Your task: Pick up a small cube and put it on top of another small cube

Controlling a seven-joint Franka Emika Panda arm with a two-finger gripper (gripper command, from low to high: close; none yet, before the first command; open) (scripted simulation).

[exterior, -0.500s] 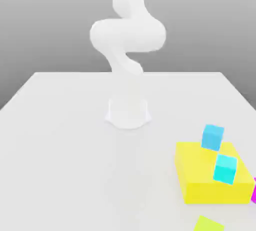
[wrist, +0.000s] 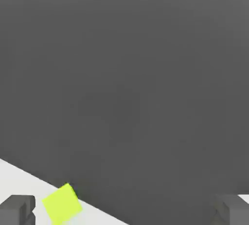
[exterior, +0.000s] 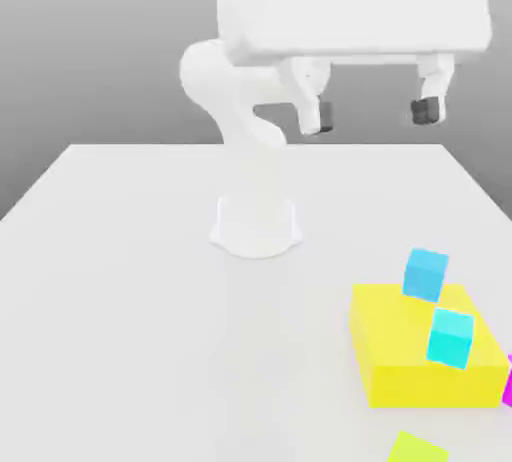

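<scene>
Your jaws [exterior: 372, 118] stand wide apart with nothing between them, up in the air above the counter [exterior: 150, 330], in the upper part of the exterior view. You can see both dark pads [exterior: 427, 110] at their tips, well separated, and the broad white hand [exterior: 360, 15] above them. Lower down, toward the exterior view's right, you have a flat yellow block [exterior: 410, 385] lying on the counter. Two small cubes show against it there: a blue cube [exterior: 426, 275] at its far edge, overlapping the block's top in the picture, and a cyan cube [exterior: 451, 338] nearer the camera, overlapping its top and front face. Both look turned a little, and you see a gap between them, so neither sits on the other. From this angle you cannot tell exactly how either one is supported. Just beside the yellow block, cut off by the exterior view's right edge, you get a sliver of a magenta object [exterior: 509, 382]. Nearer the camera than the block, a yellow-green cube [exterior: 417, 450] is cut off by the bottom edge of the exterior view. Your hand view also has a yellow-green cube, on a pale surface beside a large dark grey area [wrist: 121, 83] that you cannot identify.
</scene>
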